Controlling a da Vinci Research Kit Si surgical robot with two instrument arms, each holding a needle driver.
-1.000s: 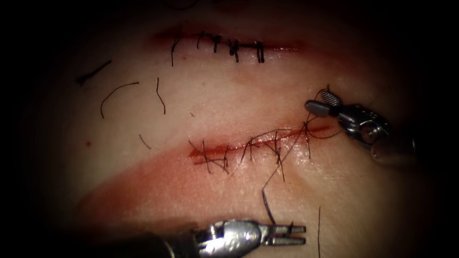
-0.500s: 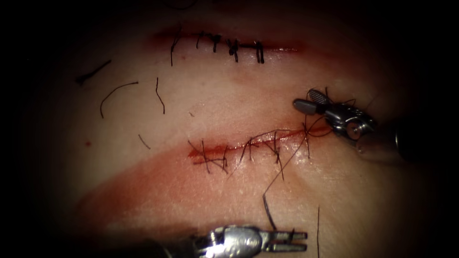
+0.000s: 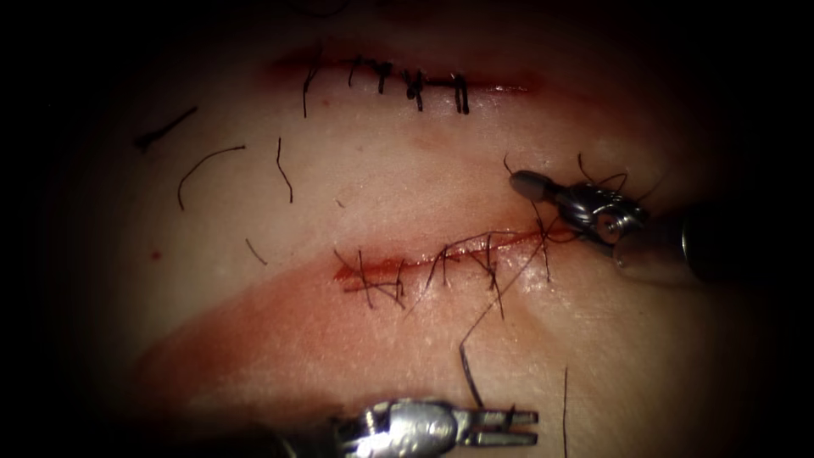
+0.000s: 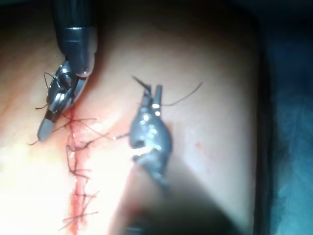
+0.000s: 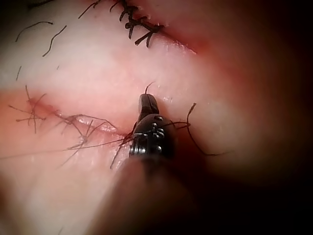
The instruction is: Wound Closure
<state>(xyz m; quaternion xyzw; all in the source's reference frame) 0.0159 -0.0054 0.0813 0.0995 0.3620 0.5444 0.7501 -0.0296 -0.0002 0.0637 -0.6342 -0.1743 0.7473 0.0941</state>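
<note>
The lower cut (image 3: 398,267) in the tissue (image 3: 381,187) carries several stitches. My right tool (image 3: 520,181) lies just above the cut's right end, jaws shut on a short thread end (image 3: 507,161) that sticks out past the tip (image 5: 146,100). More thread curls over the tool's wrist (image 3: 598,203). From the rightmost stitch the long thread (image 3: 487,309) runs down to my left tool (image 3: 530,427), which is below the cut and shut on it. The left wrist view has my left tool (image 4: 155,93) on the thread, with the right tool (image 4: 45,128) beside the stitch line.
A second cut (image 3: 407,80) farther back is closed with dark stitches. Cut ends of thread (image 3: 208,165) lie loose on the tissue to the left, and one (image 3: 565,407) sits right of the left tool. Red fluid (image 3: 254,331) stains the tissue below the lower cut.
My right tool has moved left along the cut's upper side and its jaws, open before, have closed on the short thread end. The left tool has barely shifted.
</note>
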